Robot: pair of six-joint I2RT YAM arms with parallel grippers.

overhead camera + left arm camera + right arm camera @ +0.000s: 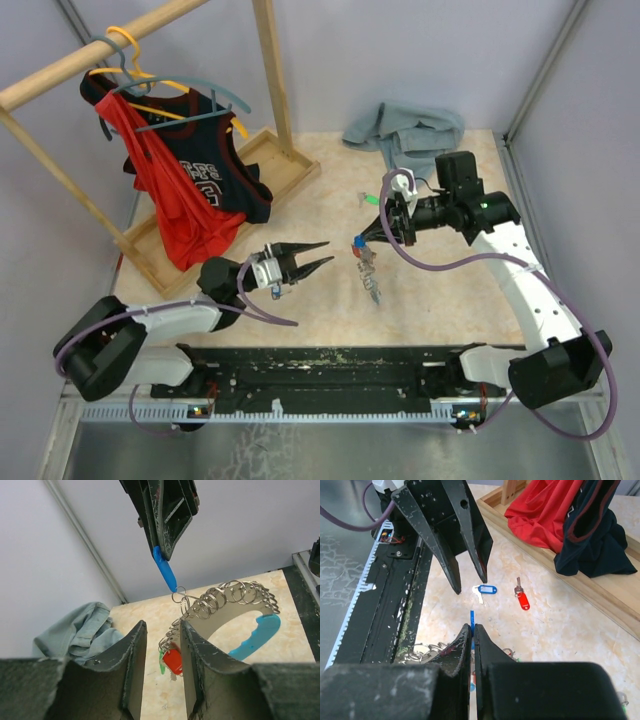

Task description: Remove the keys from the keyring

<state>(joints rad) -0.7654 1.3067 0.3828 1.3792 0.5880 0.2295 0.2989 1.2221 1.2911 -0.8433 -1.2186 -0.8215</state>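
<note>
You had two arms at one bench (430,310): the left arm (160,322) and the right arm (530,290). There was one keyring (225,597), its small linked rings too many to count, with one blue tag, one light blue tag and one red tag on it. Three loose keys showed in the right wrist view: one blue-tagged key, one red-tagged key and one green-tagged key. One wooden rack (270,70) bore two garments, one red top (185,215) and one dark jersey (225,170). There was one grey cloth (405,130) too.
</note>
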